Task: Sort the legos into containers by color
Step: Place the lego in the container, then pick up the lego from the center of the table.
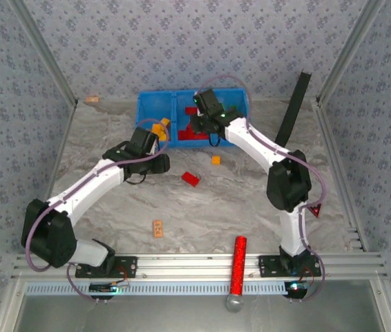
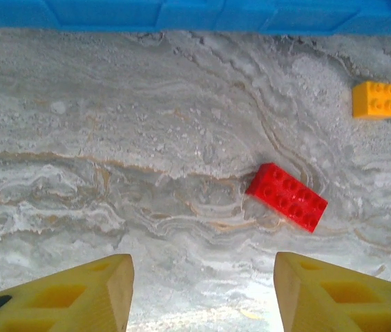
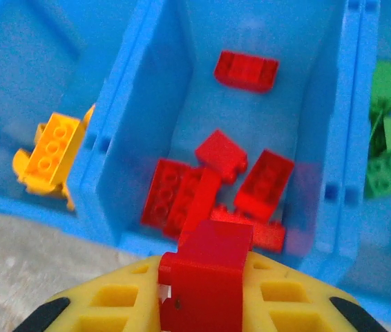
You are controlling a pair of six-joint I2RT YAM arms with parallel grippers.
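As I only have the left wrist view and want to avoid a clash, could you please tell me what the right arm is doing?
Observer: The right gripper is opening around a red lego at the near rim of the middle bin.
Operator: Thank you. Does anything lie nearer the arm bases, behind my camera?
Observer: Yes, a tan-orange marked block lies on the table there, to the left of a red glittery cylinder.
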